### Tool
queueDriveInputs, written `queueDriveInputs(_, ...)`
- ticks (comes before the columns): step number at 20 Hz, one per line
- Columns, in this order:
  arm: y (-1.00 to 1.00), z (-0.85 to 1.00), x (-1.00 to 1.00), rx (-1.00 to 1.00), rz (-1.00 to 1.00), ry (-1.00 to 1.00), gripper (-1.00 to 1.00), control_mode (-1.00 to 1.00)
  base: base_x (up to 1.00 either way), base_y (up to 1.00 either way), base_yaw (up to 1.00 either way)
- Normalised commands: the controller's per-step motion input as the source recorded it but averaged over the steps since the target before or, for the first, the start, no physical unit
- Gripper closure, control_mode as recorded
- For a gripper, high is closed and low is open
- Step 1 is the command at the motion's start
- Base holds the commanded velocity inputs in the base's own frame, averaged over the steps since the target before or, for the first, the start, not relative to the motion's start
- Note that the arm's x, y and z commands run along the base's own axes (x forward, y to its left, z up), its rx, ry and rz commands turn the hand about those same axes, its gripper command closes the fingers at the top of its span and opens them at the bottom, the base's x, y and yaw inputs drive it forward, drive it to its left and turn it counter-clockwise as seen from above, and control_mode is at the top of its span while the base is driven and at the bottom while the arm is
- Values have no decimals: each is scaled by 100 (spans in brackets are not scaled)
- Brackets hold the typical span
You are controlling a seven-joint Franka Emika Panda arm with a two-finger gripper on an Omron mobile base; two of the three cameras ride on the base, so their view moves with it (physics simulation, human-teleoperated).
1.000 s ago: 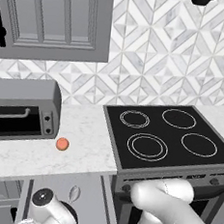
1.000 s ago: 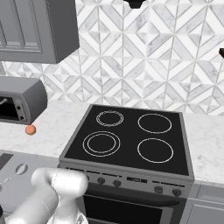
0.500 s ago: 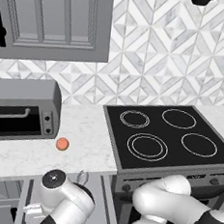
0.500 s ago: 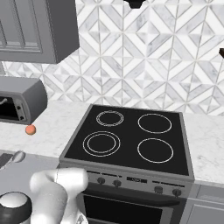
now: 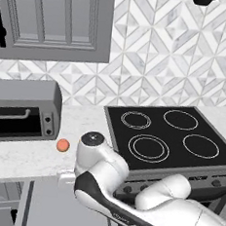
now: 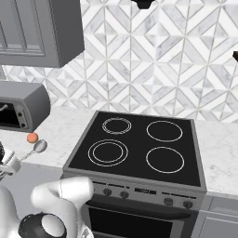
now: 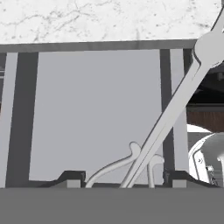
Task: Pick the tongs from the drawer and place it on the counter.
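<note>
Hand view, from the left: the drawer (image 7: 96, 113) takes up the left and middle of the frame, a flat grey floor between dark side rails. The counter (image 7: 109, 17) runs as a marble band across the top. Along the bottom edge sits my pincer (image 7: 126, 180), one dark fingertip (image 7: 71, 178) at lower left and the other at lower right.

The tongs (image 7: 175, 105) lie between those tips. Their looped end and two splayed arms are at bottom centre, right in my grip. The slim shaft slants up toward the upper right of the frame. The rounded tip sits at the upper right edge, overlapping the marble's front edge. I am clamped on the tongs by their looped end, with the tip pointing away from me.

Right base view, again from the left: the shaft rises from the left edge of the frame, where my hand is. It slants up and right to the spoon-like tip, which is past the counter's front edge. An orange ball (image 6: 32, 137) rests on the marble just above and left of that tip, apart from it. A grey oven (image 6: 23, 107) stands behind the ball. The black stovetop (image 6: 139, 144) fills the middle and right, well apart from the tongs.
</note>
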Motion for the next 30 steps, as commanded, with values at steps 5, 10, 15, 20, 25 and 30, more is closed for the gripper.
queueDriveInputs(5, -32, -7, 100, 0, 0, 21, 100, -100, 0, 0, 0)
queueDriveInputs(10, 14, -32, 100, -2, 0, 14, 100, -100, 0, 0, 0)
queueDriveInputs(15, 30, -32, 100, -6, 0, 9, 100, -100, 0, 0, 0)
queueDriveInputs(20, 28, -34, 100, -6, 1, 2, 100, -100, 0, 0, 0)
queueDriveInputs(25, 19, -42, 83, -5, 4, 1, -100, -100, 0, 0, 0)
queueDriveInputs(30, -1, -26, -9, -1, 5, -4, -100, -100, 0, 0, 0)
